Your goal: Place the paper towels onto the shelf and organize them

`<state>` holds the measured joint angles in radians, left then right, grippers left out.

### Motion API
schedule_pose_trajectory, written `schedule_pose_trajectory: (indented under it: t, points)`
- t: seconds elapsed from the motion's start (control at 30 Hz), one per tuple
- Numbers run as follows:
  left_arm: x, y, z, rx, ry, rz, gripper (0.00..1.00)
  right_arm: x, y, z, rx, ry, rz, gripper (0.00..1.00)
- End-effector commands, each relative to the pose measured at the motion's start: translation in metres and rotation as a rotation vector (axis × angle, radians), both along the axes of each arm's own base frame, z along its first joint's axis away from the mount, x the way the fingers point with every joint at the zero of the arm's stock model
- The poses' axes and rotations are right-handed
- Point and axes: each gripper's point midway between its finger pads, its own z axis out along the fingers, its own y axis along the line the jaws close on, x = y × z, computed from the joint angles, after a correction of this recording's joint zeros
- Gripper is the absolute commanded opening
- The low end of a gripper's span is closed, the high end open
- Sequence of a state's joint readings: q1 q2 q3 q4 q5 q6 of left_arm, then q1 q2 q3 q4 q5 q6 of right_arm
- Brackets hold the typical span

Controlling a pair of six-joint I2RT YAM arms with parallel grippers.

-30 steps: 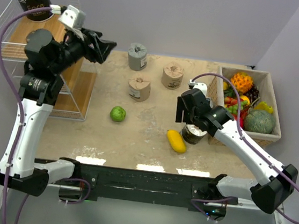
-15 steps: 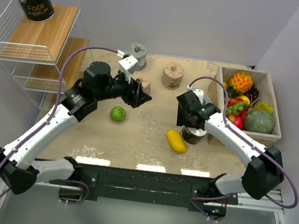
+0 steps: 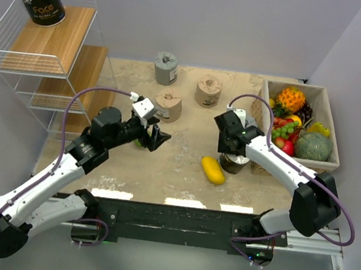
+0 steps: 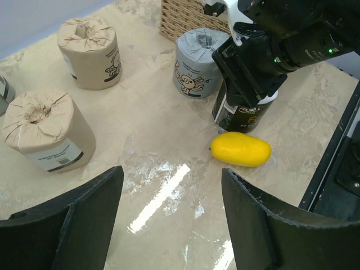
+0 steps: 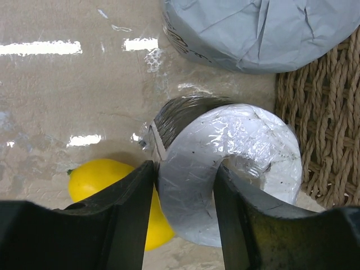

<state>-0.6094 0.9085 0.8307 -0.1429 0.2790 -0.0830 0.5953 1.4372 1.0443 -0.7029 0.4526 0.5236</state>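
Observation:
One black paper towel roll (image 3: pixel 39 0) stands on the top board of the white wire shelf (image 3: pixel 77 64). A grey roll (image 3: pixel 166 68) and two tan rolls (image 3: pixel 207 91) (image 3: pixel 168 105) stand on the table. My right gripper (image 3: pixel 232 153) (image 5: pixel 183 169) is closing on the second black roll (image 3: pixel 233 163) (image 5: pixel 225 169), one finger outside its wall and one in its core. The roll stands on the table. Another grey printed roll (image 4: pixel 197 62) (image 5: pixel 259 28) stands by the basket. My left gripper (image 3: pixel 157 137) (image 4: pixel 171 171) is open and empty, well above the table.
A yellow fruit (image 3: pixel 213 170) (image 4: pixel 241 149) lies just left of the black roll. A green fruit (image 3: pixel 140 140) sits partly hidden under my left gripper. A box of fruit (image 3: pixel 302 123) stands at the right, with a wicker side (image 5: pixel 320 129) beside the black roll.
My left arm has swung away from the shelf and come down over the middle of the table, leaving a black roll on the top tier. My right gripper has stayed over the other black roll.

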Motion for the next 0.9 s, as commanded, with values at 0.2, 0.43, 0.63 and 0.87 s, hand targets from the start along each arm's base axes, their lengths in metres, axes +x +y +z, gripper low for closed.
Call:
schedule_pose_trajectory:
  t: [0.2, 0.43, 0.63, 0.87]
  points:
    - [0.004, 0.01, 0.033, -0.1, -0.176, 0.063, 0.75, 0.027, 0.019, 0.024, 0.048, -0.103, 0.065, 0.4]
    - [0.005, 0.021, 0.039, -0.106, -0.203, 0.111, 0.76, 0.041, 0.048, 0.049, 0.101, -0.16, 0.165, 0.37]
    - [0.004, 0.03, 0.047, -0.121, -0.237, 0.151, 0.75, 0.054, 0.102, 0.053, 0.129, -0.178, 0.289, 0.37]
    - [0.005, 0.041, 0.075, -0.152, -0.269, 0.211, 0.76, 0.053, 0.168, 0.049, 0.147, -0.172, 0.363, 0.36]
